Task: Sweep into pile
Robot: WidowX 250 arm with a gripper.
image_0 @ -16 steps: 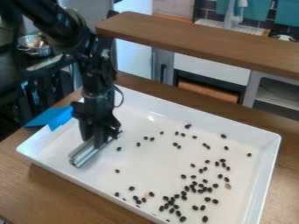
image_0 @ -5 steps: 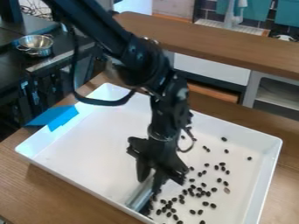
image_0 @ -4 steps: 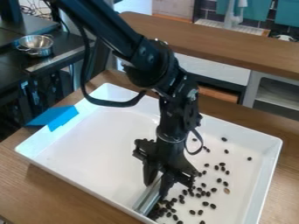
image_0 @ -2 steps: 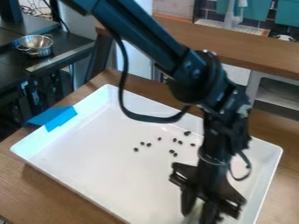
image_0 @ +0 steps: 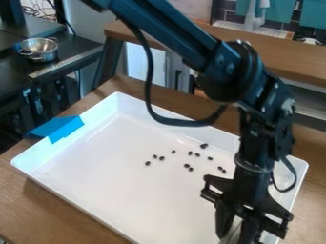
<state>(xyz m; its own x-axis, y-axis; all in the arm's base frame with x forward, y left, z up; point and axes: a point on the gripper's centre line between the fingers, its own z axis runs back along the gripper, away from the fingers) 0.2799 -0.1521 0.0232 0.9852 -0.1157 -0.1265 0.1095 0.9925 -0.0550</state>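
White tray (image_0: pixel 121 190) on wooden tabletop (image_0: pixel 38 209) | camera view: dark beans (image_0: pixel 189 153) scattered, mid-tray toward far wall | blue tape (image_0: pixel 56 127) on left wall | gripper (image_0: pixel 237 234) low at tray's near right, pale tool (image_0: pixel 233 230) pinched between fingers, mostly hidden

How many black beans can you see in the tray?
12 black beans, counting the far clump, perhaps two, as one: three leftmost, four strung rightward of them, two just nearer the camera, two rightmost. The hand and arm may hide more.
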